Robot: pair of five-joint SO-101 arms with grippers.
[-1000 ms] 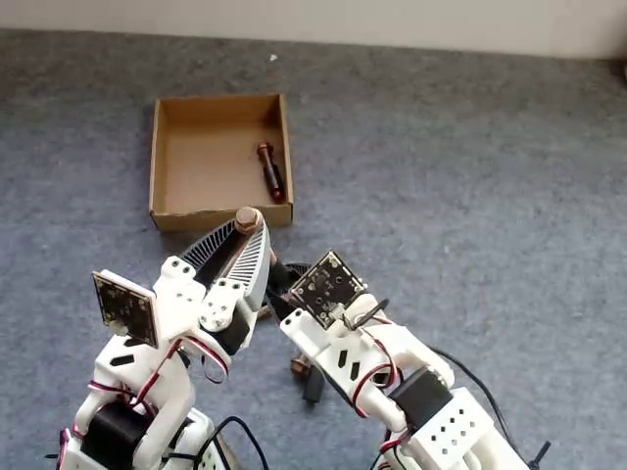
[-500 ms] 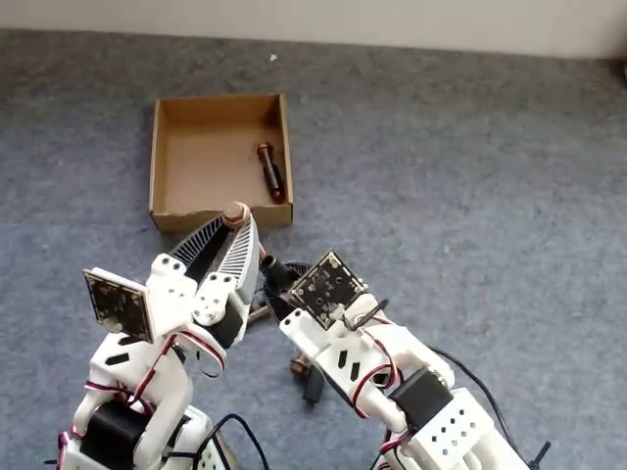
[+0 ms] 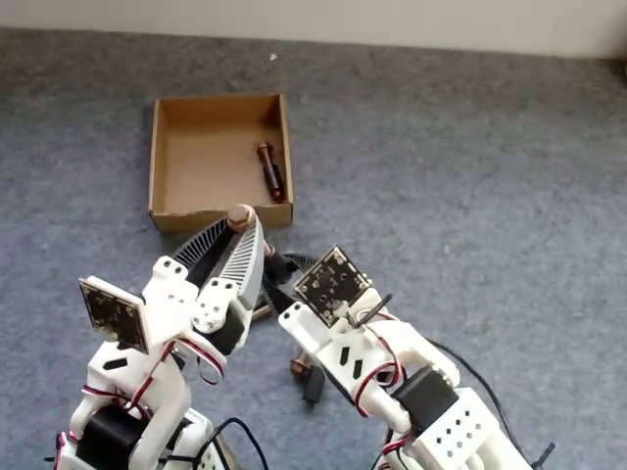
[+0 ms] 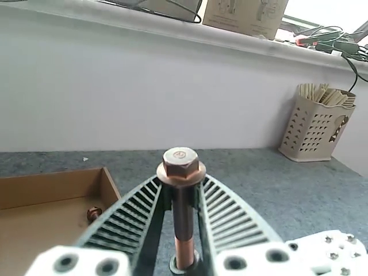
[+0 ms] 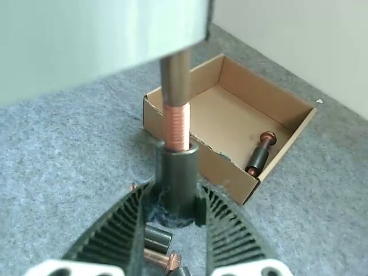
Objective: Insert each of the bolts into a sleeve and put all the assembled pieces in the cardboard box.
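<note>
My left gripper [image 3: 240,225] is shut on a copper bolt [image 4: 181,172], held upright with its hex head above the fingertips. The bolt's threaded end [image 5: 174,129] enters the top of a dark sleeve [image 5: 176,178], which my right gripper [image 5: 173,198] is shut on just in front of the cardboard box [image 3: 160,162]. In the high view the right gripper [image 3: 275,270] sits beside and under the left one. One assembled bolt and sleeve [image 3: 270,172] lies inside the box by its right wall.
A loose sleeve [image 5: 156,238] and a loose bolt [image 5: 165,261] lie on the grey carpet under my right gripper, close to the arm bases [image 3: 305,373]. A perforated basket [image 4: 315,131] stands far off by the wall. Open carpet lies to the right of the box.
The left gripper with the bolt shifted slightly left, then eased back a little. The right arm rose a touch. Both grips are unchanged.
</note>
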